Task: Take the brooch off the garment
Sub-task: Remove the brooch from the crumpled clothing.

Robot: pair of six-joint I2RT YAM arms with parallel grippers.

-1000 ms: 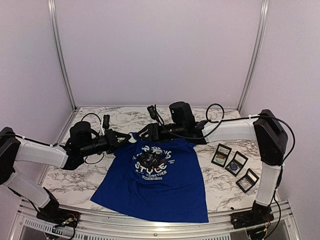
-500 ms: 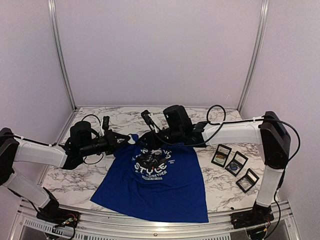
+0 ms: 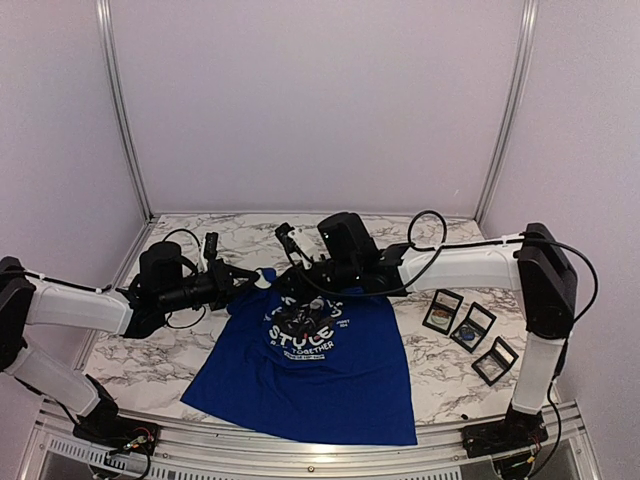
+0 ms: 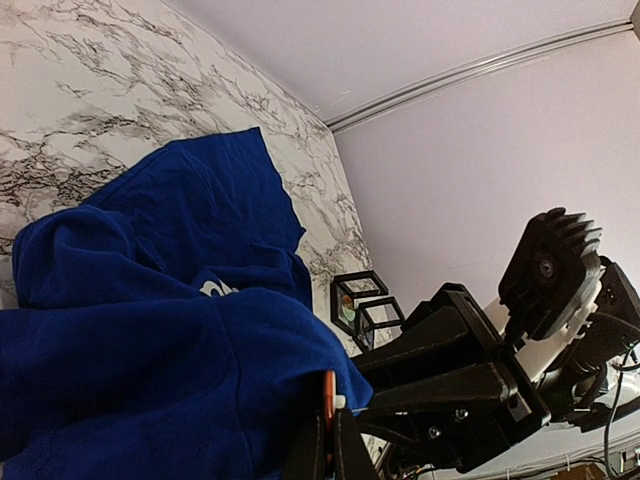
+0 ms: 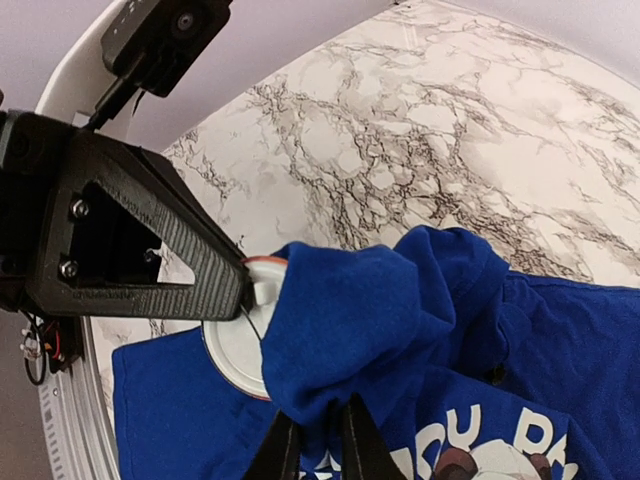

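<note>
Blue garment (image 3: 310,360) lies flat mid-table, collar on the far side. Left gripper (image 4: 330,440) is clamped tight on the white brooch (image 5: 235,350) at the collar's left. Right gripper (image 5: 320,445) is nearly closed, pinching a fabric fold just beside it. Best bet: anchor the cloth and pull the brooch straight left, slowly.

The arms (image 3: 470,262) have white shells, black joints, looping cables, and screw-fastened black triangular fingers (image 5: 140,295).

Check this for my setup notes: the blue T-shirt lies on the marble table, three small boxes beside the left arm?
Wrong side: the three small boxes lie beside the right arm, as the top view shows. The blue T-shirt does lie on the marble table.
</note>
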